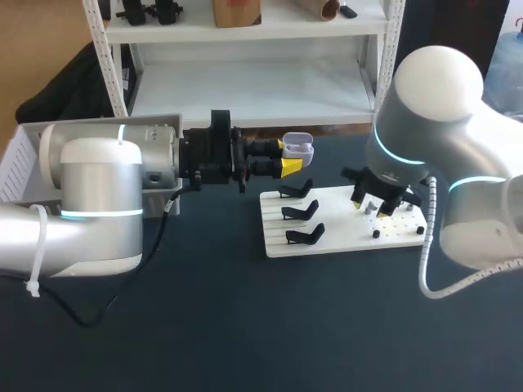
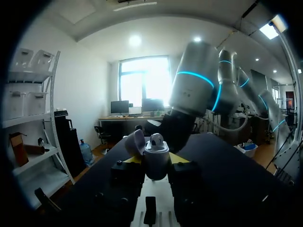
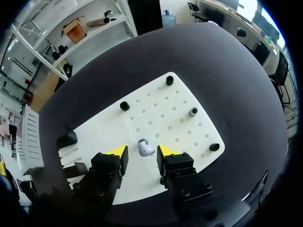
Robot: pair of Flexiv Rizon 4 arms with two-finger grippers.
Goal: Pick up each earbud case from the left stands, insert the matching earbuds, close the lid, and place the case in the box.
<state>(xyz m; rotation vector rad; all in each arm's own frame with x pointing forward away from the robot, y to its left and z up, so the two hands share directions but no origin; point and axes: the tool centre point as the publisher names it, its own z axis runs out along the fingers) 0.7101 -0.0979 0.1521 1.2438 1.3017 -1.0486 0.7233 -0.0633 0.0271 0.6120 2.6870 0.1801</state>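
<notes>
My left gripper point(image 1: 292, 158) hangs above the table behind the white board point(image 1: 400, 237), shut on a pale earbud case point(image 1: 299, 148). In the left wrist view the case point(image 2: 156, 161) sits upright between the yellow tips with its lid point(image 2: 135, 142) open and a rounded earbud point(image 2: 156, 140) showing at its top. My right gripper point(image 3: 142, 151) points down over the board point(image 3: 161, 109), and a white earbud point(image 3: 146, 148) lies between its fingers. A narrow gap remains on at least one side. Three black stands point(image 1: 300, 211) on the board's left half are bare.
Black pegs point(image 3: 169, 80) and a grey peg point(image 3: 193, 112) stick up from the board's holed right half. A white slatted box point(image 1: 15, 167) stands at the table's far left, behind my left arm. Dark tabletop lies in front of the board.
</notes>
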